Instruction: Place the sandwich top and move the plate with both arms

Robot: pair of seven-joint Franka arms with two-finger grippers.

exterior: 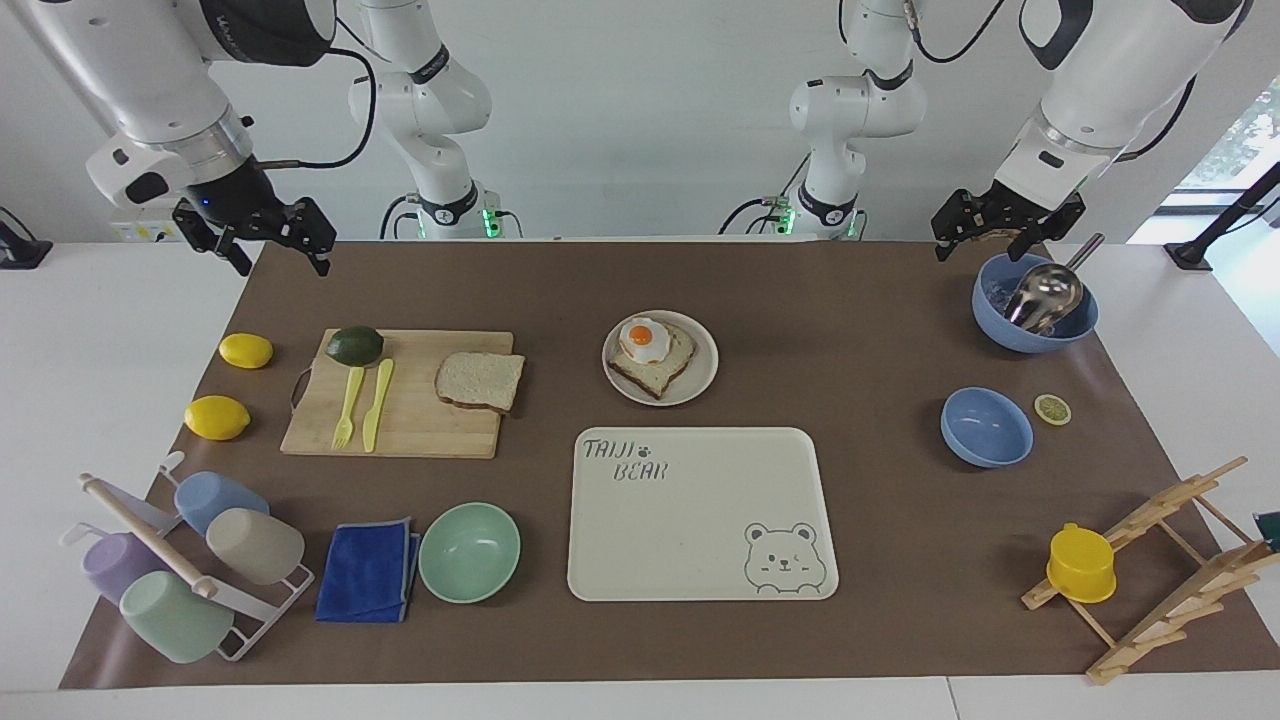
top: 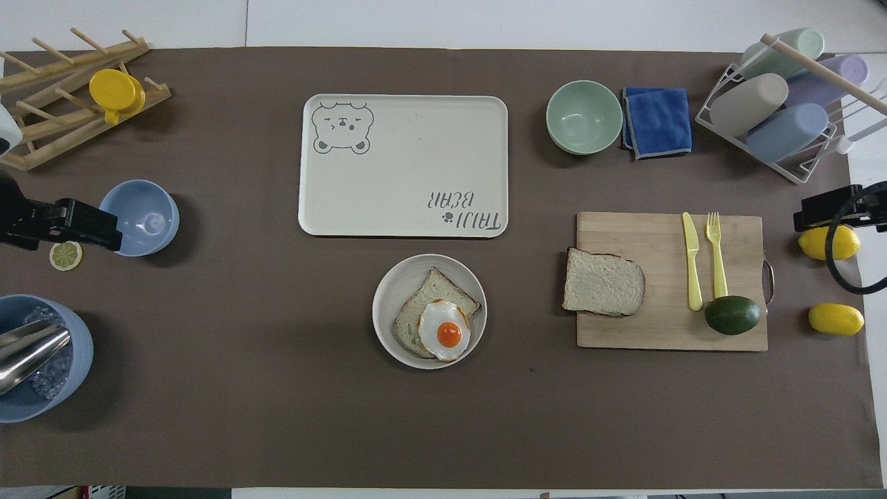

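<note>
nothing is done yet: the bread lies on the board, off the plate. left gripper and right gripper wait raised, fingers spread, empty.

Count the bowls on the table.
3. A mint-green bowl sits beside the blue cloth. A small blue bowl sits by the lemon slice. A larger blue bowl, nearer the robots, holds a metal scoop. None appear hidden.
</note>
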